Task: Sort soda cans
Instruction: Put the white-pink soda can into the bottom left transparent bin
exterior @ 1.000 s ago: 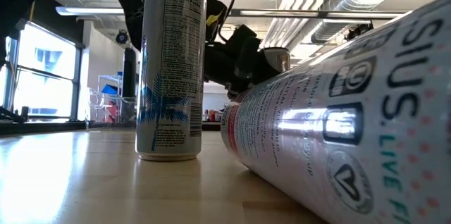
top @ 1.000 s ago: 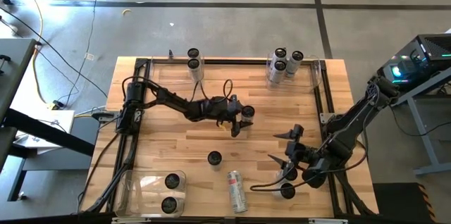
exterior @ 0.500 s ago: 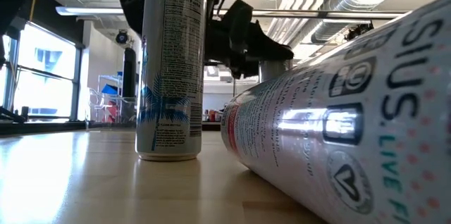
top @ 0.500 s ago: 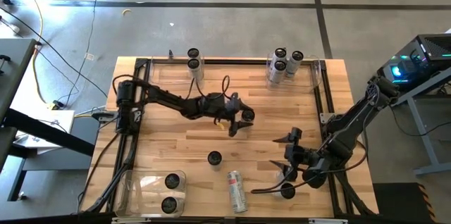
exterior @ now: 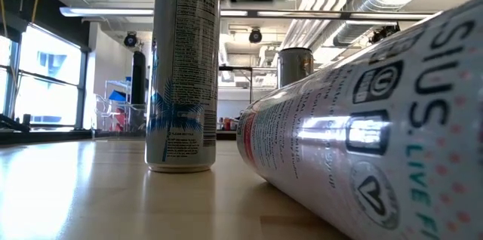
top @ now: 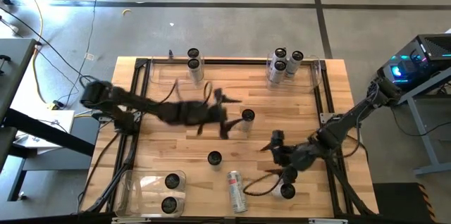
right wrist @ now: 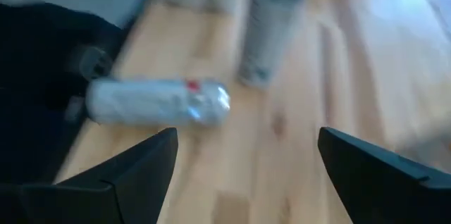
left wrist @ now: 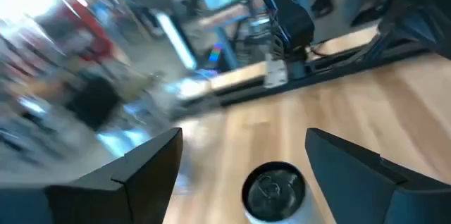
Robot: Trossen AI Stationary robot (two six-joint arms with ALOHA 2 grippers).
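Bins held cans: two in the lower-left bin (top: 134,182), four in the upper-right bin (top: 317,76). Both the left gripper (top: 215,115) and right gripper (top: 273,155) had fingers spread apart.

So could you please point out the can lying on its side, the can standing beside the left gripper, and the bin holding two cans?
lying can (top: 236,191), high view, its side.
standing can (top: 247,115), high view, its top.
bin (top: 134,182), high view, its clear wall.

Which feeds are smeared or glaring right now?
High view: left gripper streaked by motion; right gripper slightly. Low view: glare patch on the lying can. Left wrist view: room smeared behind the upright can. Right wrist view: soft throughout.
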